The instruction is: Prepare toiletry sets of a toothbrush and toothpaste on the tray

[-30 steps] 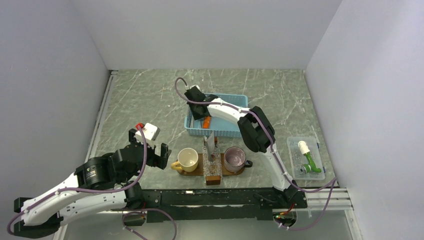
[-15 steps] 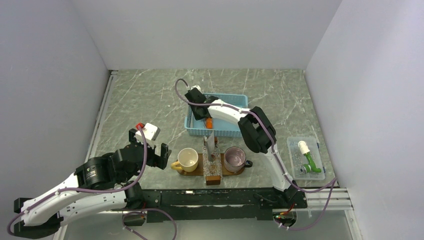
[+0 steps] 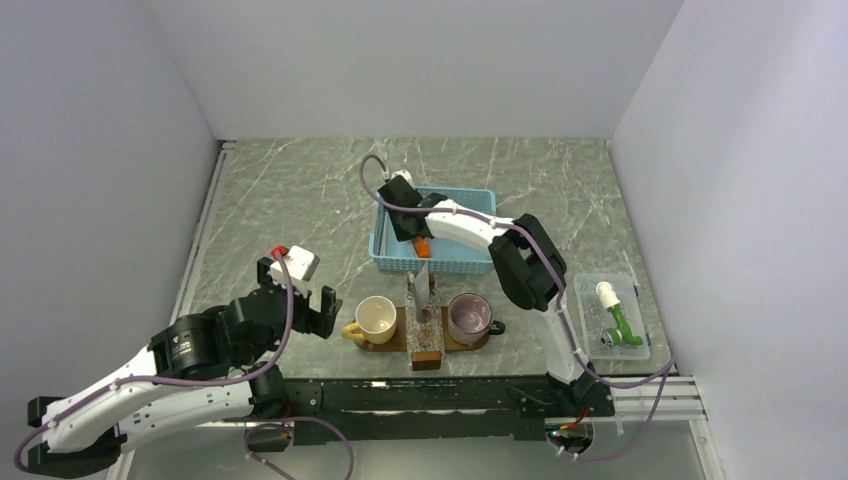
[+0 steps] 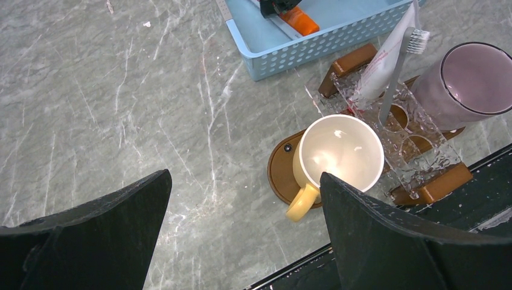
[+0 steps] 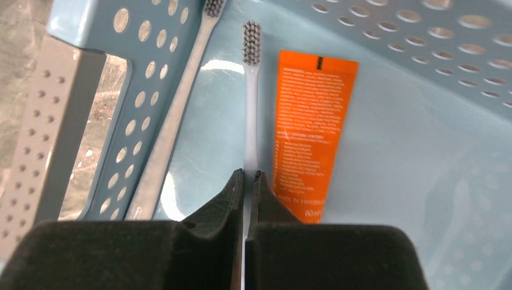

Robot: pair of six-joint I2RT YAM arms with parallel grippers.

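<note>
The right pincer (image 5: 247,178) is clenched on the handle of the pale-blue toothbrush (image 5: 251,103). The toothbrush is being lifted off the floor of the blue basket (image 5: 392,36), bristles pointing away from the fingers. An orange tube (image 5: 308,139) of toothpaste lies just beside it. A spare brush (image 5: 175,121) rests along the basket wall on its other side.

The left pincer (image 4: 244,175) hangs wide open, grasping nothing, above the table (image 4: 90,90) near the brown tray (image 4: 279,175). On the tray stand a cream mug (image 4: 338,157), a clear holder (image 4: 422,151) and a purple cup (image 4: 474,75).

The holder already has a white tube (image 4: 380,69) and a standing brush (image 4: 400,75), so one set seems done. Both cups look empty. The gripped toothbrush is not yet lifted out. It and the orange tube have yet to reach the tray.
</note>
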